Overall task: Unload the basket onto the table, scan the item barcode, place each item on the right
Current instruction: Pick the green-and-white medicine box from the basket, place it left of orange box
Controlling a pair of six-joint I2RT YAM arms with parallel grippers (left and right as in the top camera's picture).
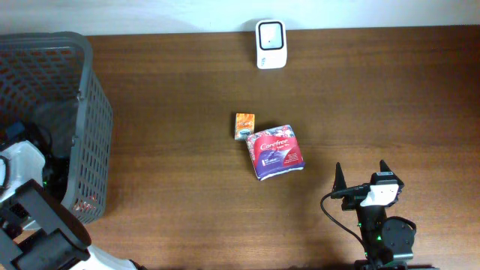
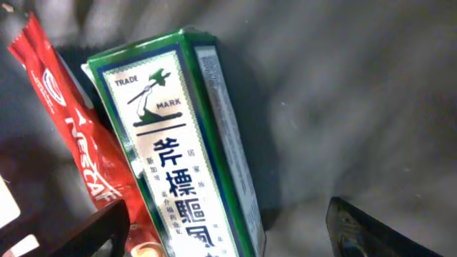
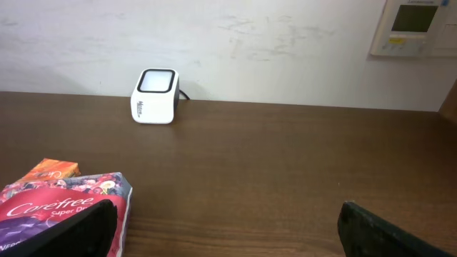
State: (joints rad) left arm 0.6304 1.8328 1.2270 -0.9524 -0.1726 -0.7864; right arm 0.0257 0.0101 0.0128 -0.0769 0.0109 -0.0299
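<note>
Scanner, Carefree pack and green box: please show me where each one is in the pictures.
scanner (image 1: 270, 34), overhead view, middle of its top window.
Carefree pack (image 1: 276, 152), overhead view, centre of its printed front.
green box (image 2: 178, 164), left wrist view, on its front label.

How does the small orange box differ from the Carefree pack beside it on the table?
The orange box is much smaller than the Carefree pack. The box is orange; the pack is purple and red with white lettering. The box lies roughly square to the table edge and nearer the scanner; the pack lies skewed. Both lie flat on the wooden table, side by side.
</note>
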